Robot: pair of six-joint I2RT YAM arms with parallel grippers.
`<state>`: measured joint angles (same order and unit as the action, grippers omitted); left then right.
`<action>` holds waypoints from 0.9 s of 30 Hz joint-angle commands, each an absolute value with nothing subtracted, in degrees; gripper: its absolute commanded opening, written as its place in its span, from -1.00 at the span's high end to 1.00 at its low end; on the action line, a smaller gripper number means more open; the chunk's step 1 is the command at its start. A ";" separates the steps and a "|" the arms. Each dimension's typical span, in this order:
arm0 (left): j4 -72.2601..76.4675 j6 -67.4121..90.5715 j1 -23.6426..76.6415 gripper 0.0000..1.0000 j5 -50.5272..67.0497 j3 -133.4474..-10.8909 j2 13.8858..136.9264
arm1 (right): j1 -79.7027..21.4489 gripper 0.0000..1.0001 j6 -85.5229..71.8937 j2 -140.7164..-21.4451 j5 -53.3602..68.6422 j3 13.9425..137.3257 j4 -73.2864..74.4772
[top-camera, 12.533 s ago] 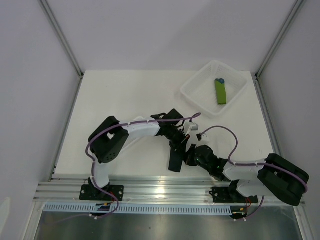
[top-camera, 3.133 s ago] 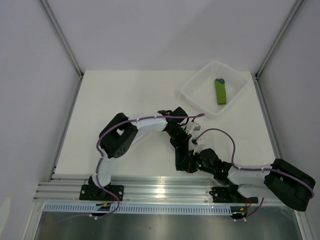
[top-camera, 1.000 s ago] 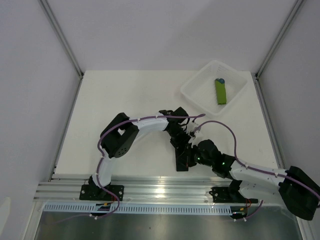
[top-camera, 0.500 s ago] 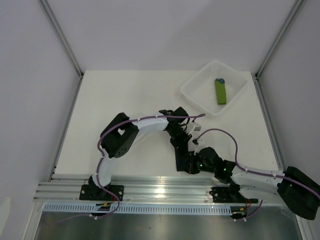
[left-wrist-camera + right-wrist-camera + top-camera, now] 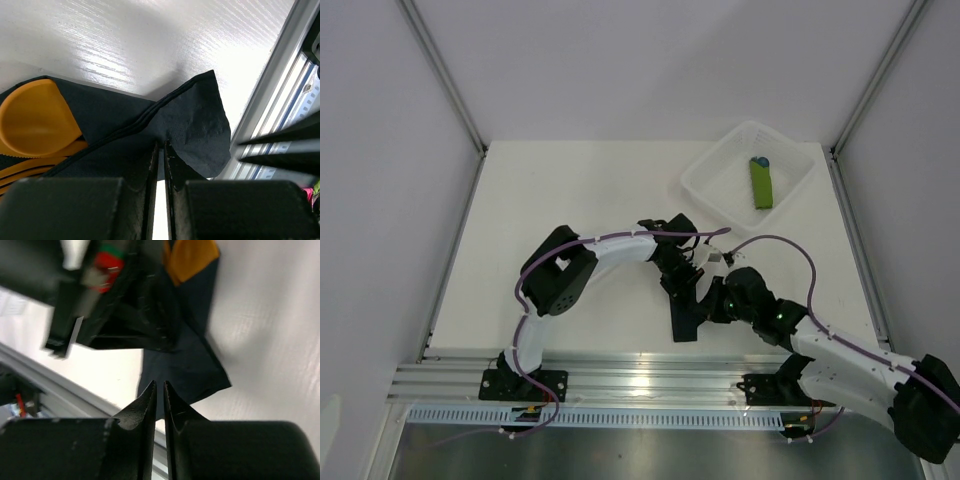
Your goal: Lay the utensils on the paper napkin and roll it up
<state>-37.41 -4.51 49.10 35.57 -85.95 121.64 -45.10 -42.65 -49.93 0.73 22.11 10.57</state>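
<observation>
The black paper napkin (image 5: pixel 195 125) lies folded over the orange utensils (image 5: pixel 37 120), whose round spoon bowl sticks out at the left. My left gripper (image 5: pixel 161 145) is shut, its tips pinching the napkin's folded edge, which puckers there. From above, the napkin (image 5: pixel 685 322) is a dark strip near the table's front edge under the left gripper (image 5: pixel 687 293). My right gripper (image 5: pixel 160 384) is shut and empty, held above the napkin's free corner (image 5: pixel 192 370). The orange spoon tip (image 5: pixel 192 257) shows beyond it. From above, the right gripper (image 5: pixel 720 303) sits just right of the napkin.
A clear plastic tray (image 5: pixel 698 195) at the back right holds a green rolled bundle (image 5: pixel 761 183) with a blue tip. The metal rail (image 5: pixel 280 100) of the table's front edge runs just past the napkin. The two arms nearly touch over the napkin.
My right gripper has pulled back from the napkin's near end, moving up and to the right. The left gripper and the napkin have stayed put.
</observation>
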 commanded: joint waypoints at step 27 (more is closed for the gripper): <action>-37.27 -6.42 48.87 0.74 32.26 -86.92 122.78 | -39.64 0.58 -38.94 -60.56 -0.62 26.01 10.64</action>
